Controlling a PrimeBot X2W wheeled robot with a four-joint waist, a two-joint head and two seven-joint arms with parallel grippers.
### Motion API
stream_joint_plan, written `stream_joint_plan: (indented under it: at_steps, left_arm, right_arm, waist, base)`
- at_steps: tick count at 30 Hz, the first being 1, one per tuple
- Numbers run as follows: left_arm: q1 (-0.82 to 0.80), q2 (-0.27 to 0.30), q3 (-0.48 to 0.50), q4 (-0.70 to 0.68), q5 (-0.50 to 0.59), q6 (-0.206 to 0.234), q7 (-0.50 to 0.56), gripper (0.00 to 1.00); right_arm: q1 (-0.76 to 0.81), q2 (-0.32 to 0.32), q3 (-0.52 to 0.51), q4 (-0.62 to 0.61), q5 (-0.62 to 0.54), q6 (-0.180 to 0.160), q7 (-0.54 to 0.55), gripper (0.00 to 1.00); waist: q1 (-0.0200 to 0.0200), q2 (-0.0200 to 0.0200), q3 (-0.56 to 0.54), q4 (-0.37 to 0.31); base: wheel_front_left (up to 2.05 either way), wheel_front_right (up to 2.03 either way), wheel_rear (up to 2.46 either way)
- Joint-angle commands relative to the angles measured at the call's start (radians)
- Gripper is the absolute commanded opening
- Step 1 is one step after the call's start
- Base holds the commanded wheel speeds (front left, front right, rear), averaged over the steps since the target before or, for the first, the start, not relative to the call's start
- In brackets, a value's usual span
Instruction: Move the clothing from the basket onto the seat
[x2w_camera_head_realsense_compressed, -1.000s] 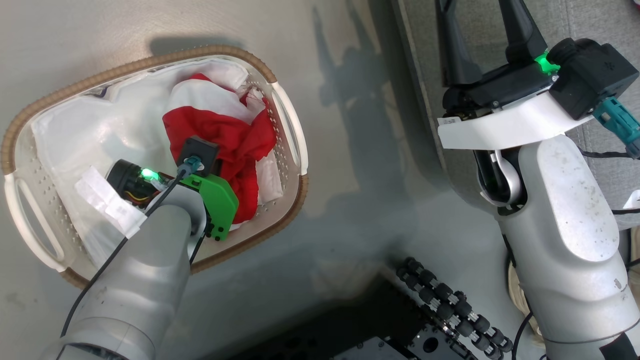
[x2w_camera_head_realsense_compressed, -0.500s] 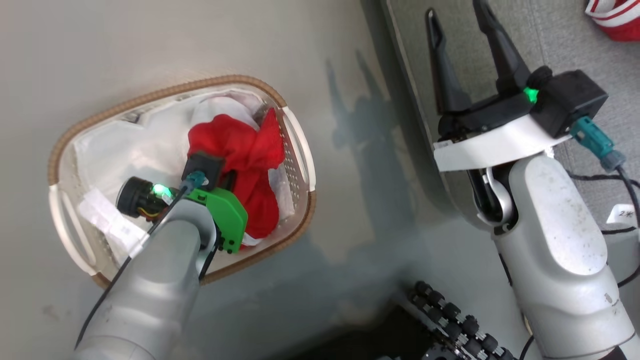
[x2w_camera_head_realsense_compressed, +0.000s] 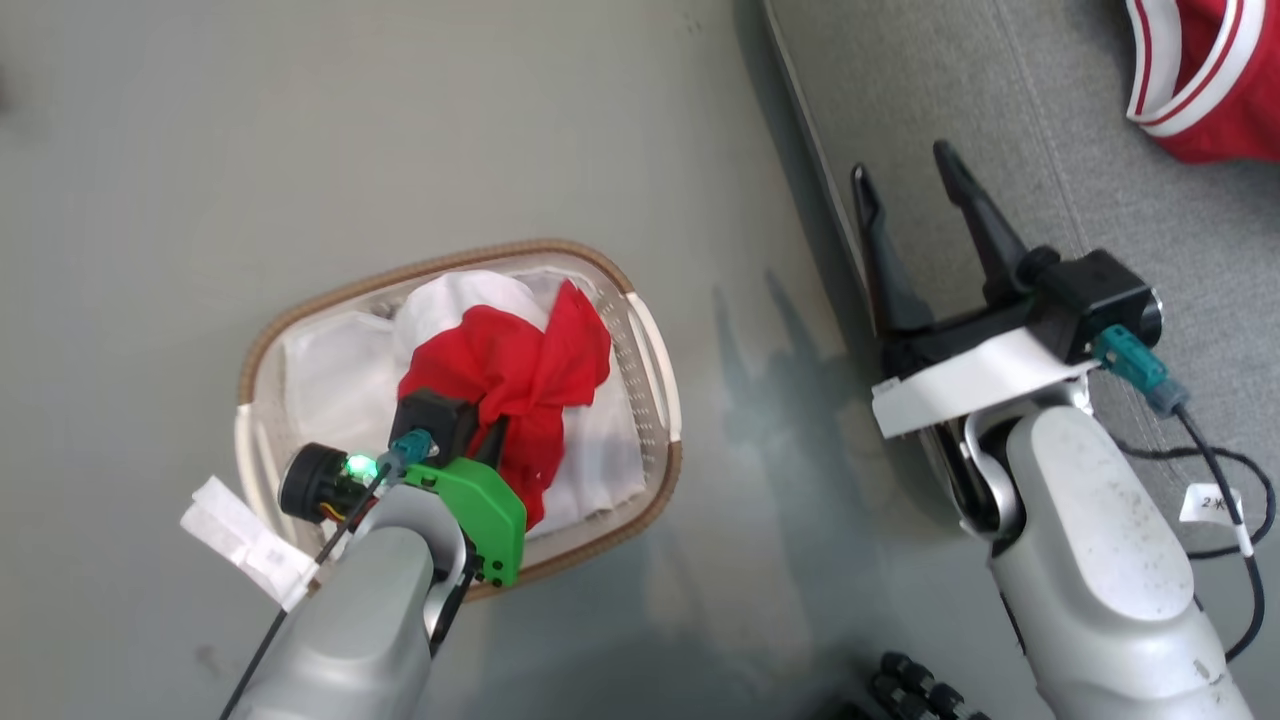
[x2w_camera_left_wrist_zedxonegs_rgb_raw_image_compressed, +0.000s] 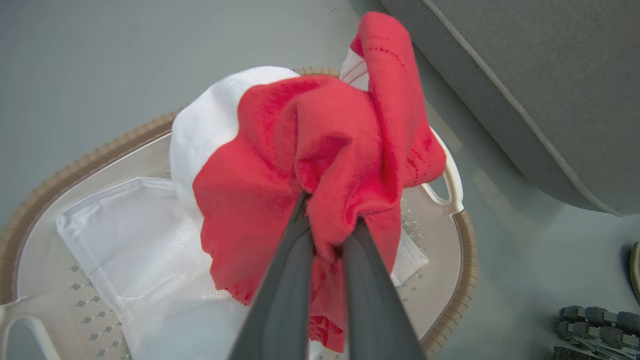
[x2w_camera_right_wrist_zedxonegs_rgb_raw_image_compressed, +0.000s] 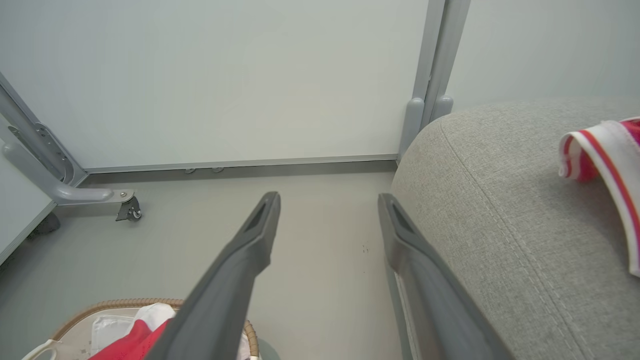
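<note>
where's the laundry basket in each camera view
Head view: basket lower left of centre, on the floor.
Left wrist view: basket across the lower half, behind the red garment.
Right wrist view: basket at the bottom left corner, cut off.
Shared landmark: grey seat, right of the basket in all three.

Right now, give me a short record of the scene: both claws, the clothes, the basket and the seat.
left claw: shut on red garment
right claw: open, empty, over the seat's left edge
red garment: bunched in left claw, over basket
striped garment: red with white trim, lying on seat
basket: on floor, left of seat
liner: white sheet, flat inside basket
seat: grey cushion, one garment on it
</note>
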Motion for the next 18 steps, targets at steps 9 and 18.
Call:
stream_joint_plan:
  at_steps: [9, 18]
  left_arm:
    - [0.134, -0.007, 0.072, -0.116, 0.017, -0.003, -0.004, 0.00]
    - [0.226, -0.018, 0.138, -0.228, 0.046, -0.002, -0.004, 0.00]
  right_arm:
    - [0.100, -0.004, -0.001, 0.045, -0.028, -0.001, -0.002, 1.00]
    - [0.183, -0.004, 0.000, 0.071, -0.049, -0.001, -0.002, 1.00]
  waist:
    - [0.0000, 0.0000, -0.216, 0.097]
    - [0.0000, 0.0000, -0.332, 0.121]
  base:
    - [0.00, 0.00, 0.00]
    - [0.00, 0.00, 0.00]
